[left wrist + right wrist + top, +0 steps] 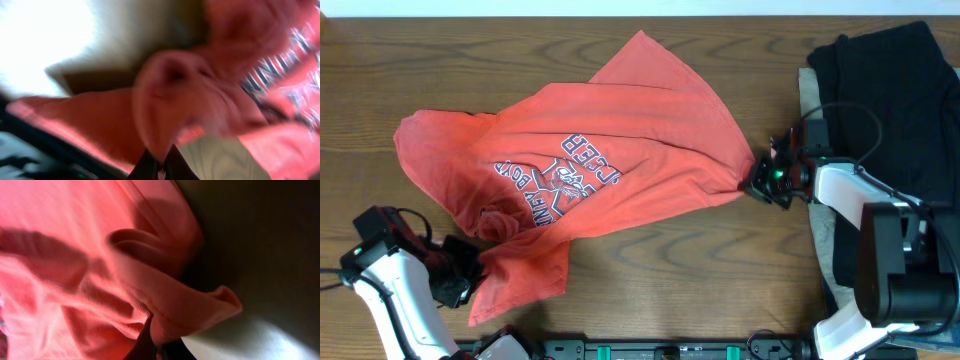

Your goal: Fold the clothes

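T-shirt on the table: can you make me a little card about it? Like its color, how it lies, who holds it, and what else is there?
thing: T-shirt
color: orange-red, with white and dark lettering on the chest
state: crumpled and spread unevenly, not folded yet
left gripper: pinching the bunched lower-left part of the shirt
right gripper: pinching the shirt's right edge, cloth drawn to a point
surface: wooden table
also there: black garment on the right side, apart from the shirt
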Controlling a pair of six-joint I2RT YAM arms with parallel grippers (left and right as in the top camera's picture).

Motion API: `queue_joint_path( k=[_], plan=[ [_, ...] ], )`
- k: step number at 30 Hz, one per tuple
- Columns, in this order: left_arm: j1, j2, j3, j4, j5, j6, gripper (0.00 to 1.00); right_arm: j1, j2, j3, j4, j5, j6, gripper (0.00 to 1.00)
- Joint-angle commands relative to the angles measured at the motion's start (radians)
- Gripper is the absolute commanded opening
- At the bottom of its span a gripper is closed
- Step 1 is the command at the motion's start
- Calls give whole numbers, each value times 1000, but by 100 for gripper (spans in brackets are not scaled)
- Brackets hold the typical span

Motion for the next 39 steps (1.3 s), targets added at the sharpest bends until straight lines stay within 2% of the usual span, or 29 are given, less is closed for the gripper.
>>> queue_joint_path(
  k=[1, 5, 12, 17, 25, 31, 39],
  plan=[
    [-58, -5, 33, -9, 222, 138, 6, -26, -47, -30, -90, 135, -84, 1],
    [-149, -5, 122, -8, 343, 185, 6, -42, -235, 95, -233, 143, -164, 1],
    [-271, -5, 502, -5, 356, 195, 6, -47, -449, 400, -457, 252, -216, 1],
    [-275, -5, 767, -1, 356, 130, 6, -47, -502, 586, -582, 290, -235, 1],
    [-257, -6, 1157, 13, 302, 83, 6, -47, -519, 890, -685, 296, -277, 1],
    [-244, -5, 1264, 16, 219, 55, 6, -47, -519, 1045, -712, 354, -306, 1],
    [-282, 119, 1263, -4, 217, 60, 6, -45, -414, 1051, -730, 357, -338, 1]
  ],
)
